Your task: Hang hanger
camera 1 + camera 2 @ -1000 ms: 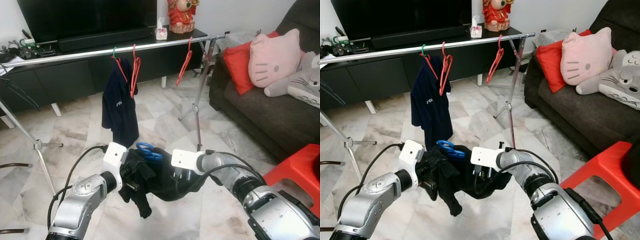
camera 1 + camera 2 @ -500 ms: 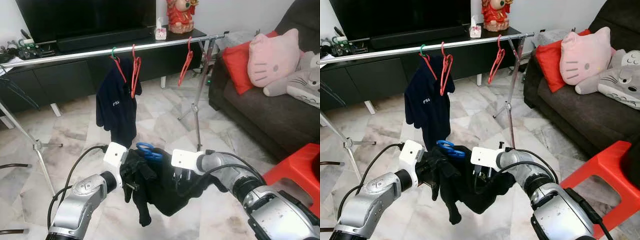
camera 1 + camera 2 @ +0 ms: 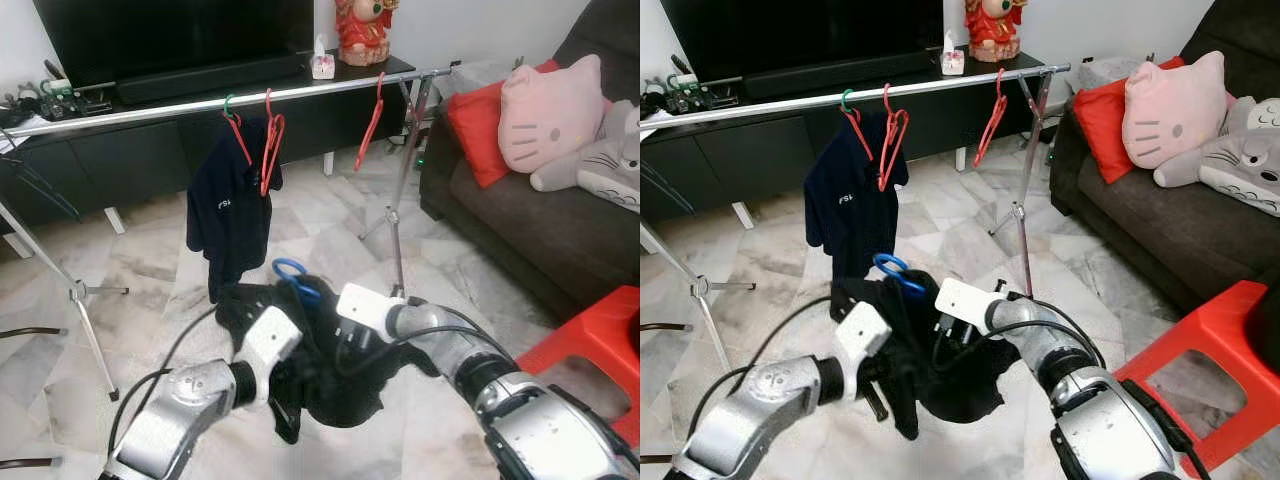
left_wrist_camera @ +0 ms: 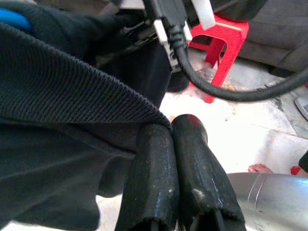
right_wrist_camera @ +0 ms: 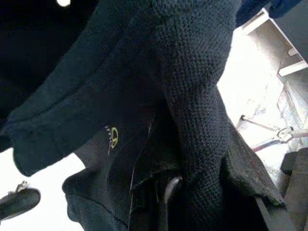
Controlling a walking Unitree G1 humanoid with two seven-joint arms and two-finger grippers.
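A black garment [image 3: 322, 372] on a blue hanger [image 3: 291, 270] hangs between my two arms, low over the marble floor. My left gripper [image 4: 169, 126] is shut, with the garment's ribbed edge [image 4: 86, 91] pinched at its fingertips. My right gripper [image 3: 345, 342] is buried in the garment's upper right part, and cloth [image 5: 192, 96] covers it. Behind stands a metal rail [image 3: 150, 108] carrying a navy shirt [image 3: 232, 212] on a green-hooked hanger, a red hanger [image 3: 270, 138] beside it, and another red hanger [image 3: 370, 125] further right.
The rack's upright pole [image 3: 404, 190] and tripod feet stand just beyond the garment. A dark sofa [image 3: 520, 230] with a red cushion and a pink cat pillow [image 3: 545, 100] is on the right. A red stool [image 3: 598, 345] sits near my right arm. A black TV cabinet [image 3: 130, 150] lies behind the rail.
My left arm has swung right and toward me, in front of the garment. The garment's left shoulder and the blue hook have risen slightly. The right arm has barely moved.
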